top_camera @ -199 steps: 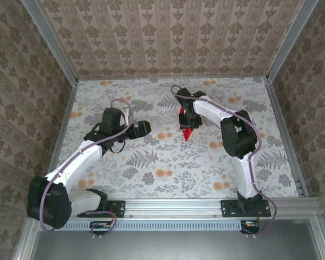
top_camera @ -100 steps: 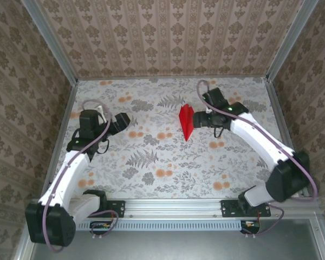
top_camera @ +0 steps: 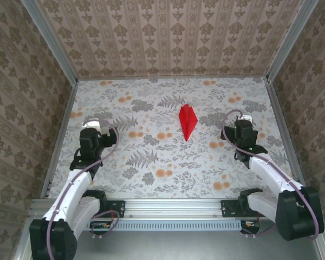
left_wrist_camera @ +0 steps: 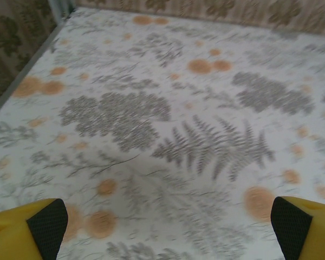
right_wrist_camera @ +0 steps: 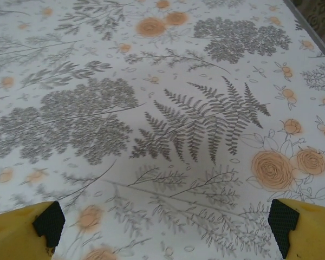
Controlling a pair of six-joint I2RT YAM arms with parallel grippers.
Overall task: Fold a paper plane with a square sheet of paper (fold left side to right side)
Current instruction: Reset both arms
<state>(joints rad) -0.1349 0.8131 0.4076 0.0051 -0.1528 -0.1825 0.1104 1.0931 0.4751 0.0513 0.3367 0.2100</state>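
Fingers point(left_wrist_camera: 46, 219) of my left gripper point(left_wrist_camera: 168, 223) stand spread wide above the floral tablecloth point(left_wrist_camera: 168, 135), gripping nothing; the right gripper point(right_wrist_camera: 165, 222) gapes just as wide, equally empty. From above, I see the red paper plane point(top_camera: 187, 120) lying on the cloth toward the far middle, nose pointing at the arm bases, well apart from the 2 grippers flanking it.

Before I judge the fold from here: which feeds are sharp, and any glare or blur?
Top external: even light, no glare, paper plane crisp but small. Left wrist: tablecloth print soft and smeared all over. Right wrist: fern print sharp, no glare.
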